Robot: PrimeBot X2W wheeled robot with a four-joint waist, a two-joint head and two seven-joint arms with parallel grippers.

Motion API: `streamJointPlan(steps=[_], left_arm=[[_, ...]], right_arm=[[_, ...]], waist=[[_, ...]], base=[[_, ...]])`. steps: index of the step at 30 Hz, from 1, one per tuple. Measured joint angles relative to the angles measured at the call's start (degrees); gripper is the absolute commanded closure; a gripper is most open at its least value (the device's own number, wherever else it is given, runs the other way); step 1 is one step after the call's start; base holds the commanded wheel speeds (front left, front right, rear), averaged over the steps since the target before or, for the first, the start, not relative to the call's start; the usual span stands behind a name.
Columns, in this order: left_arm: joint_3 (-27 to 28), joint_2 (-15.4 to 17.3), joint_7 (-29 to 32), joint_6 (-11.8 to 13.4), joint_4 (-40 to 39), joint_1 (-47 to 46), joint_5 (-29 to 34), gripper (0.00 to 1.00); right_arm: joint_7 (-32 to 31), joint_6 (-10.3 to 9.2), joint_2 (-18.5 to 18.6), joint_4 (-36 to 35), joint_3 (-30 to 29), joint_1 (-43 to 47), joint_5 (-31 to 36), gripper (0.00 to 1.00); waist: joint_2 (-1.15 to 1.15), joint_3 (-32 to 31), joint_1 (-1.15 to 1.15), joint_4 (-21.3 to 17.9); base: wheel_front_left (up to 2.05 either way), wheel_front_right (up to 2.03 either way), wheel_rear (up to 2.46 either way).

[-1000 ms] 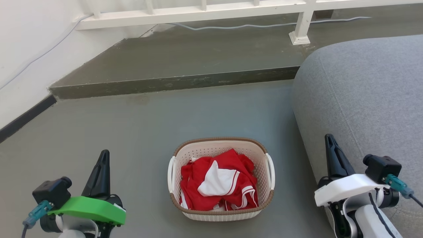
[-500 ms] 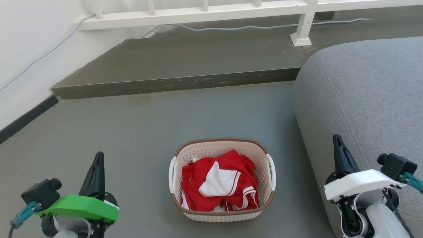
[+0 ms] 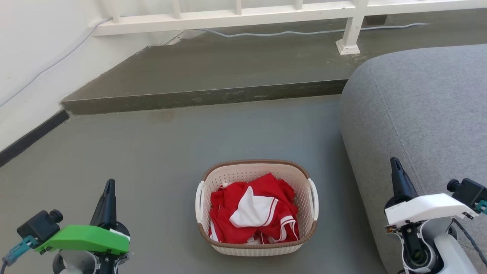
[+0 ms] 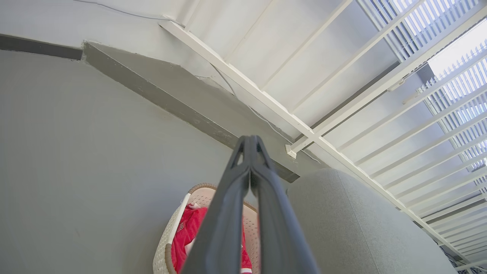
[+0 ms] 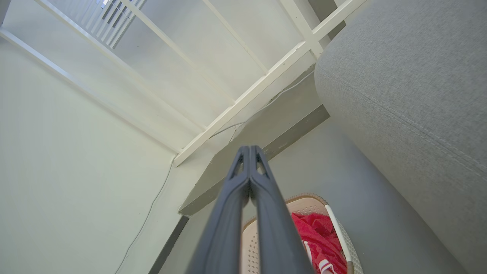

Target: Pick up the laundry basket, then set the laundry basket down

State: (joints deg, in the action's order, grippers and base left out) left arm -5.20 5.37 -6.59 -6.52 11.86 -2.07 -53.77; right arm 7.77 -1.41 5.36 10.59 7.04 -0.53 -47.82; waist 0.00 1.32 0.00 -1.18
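The laundry basket (image 3: 300, 179) is cream perforated plastic with a brown rim and white side handles. It stands on the grey floor at the lower middle of the head view, holding red and white clothes (image 3: 253, 209). My left gripper (image 3: 109, 184) is shut at the lower left, well to the basket's left. My right gripper (image 3: 395, 163) is shut at the lower right, over the sofa's edge. In the left wrist view the gripper (image 4: 250, 140) points above the basket (image 4: 198, 190). In the right wrist view the gripper (image 5: 249, 150) points above the basket (image 5: 304, 201).
A grey sofa (image 3: 418, 106) stands close on the basket's right. A raised floor step (image 3: 205, 97) runs behind the basket, with a white railing (image 3: 228, 15) and a cable (image 3: 266, 33) beyond. A white wall with a dark skirting (image 3: 30, 135) lies to the left.
Both grippers have drawn back toward the view's bottom and outward to the sides. The camera has shifted slightly. The basket stays where it was on the floor.
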Motion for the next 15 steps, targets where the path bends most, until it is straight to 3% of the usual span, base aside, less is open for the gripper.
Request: streamJointPlan(steps=[15], left_arm=[[1.91,-0.57,2.88,-0.01,0.71,-0.08,-8.65,1.00]], right_arm=[[-2.55,1.91,-0.03,1.04,-2.64,-0.16,-10.47,1.00]], waist=[[0.00,-0.26,0.00,0.27]], base=[[0.00,0.00,0.00]])
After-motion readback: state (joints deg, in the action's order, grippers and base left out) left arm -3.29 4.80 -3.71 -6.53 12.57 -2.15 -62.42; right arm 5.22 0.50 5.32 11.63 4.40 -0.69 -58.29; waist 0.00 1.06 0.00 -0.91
